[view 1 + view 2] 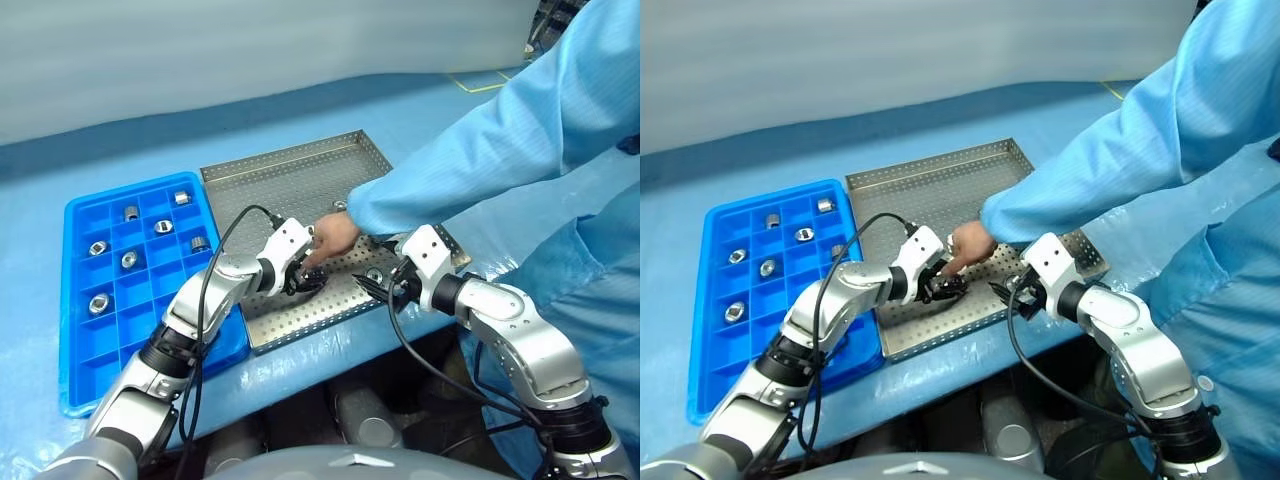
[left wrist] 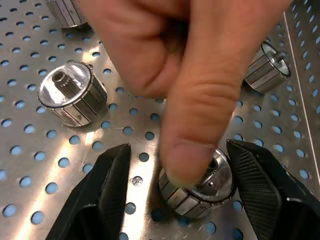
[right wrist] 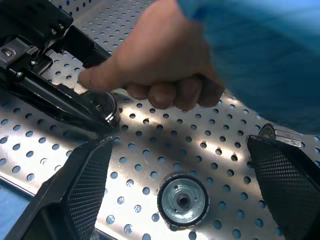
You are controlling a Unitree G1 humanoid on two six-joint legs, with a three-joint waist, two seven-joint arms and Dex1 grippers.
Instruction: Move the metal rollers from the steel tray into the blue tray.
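Person's hand (image 1: 330, 238) blocks steel tray (image 1: 290, 180) centre btwn both pincers.

left claw (image 2: 172, 192): jaws apart, angled down | right claw (image 3: 180, 185): jaws wide, angled down

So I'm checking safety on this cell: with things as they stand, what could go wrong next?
1. A person's hand presses a fingertip on the metal roller that sits between the open fingers of the left tool; closing now could pinch it.
2. The right tool, open over another roller, hangs just below the same hand in the steel tray; reaching could bump it.
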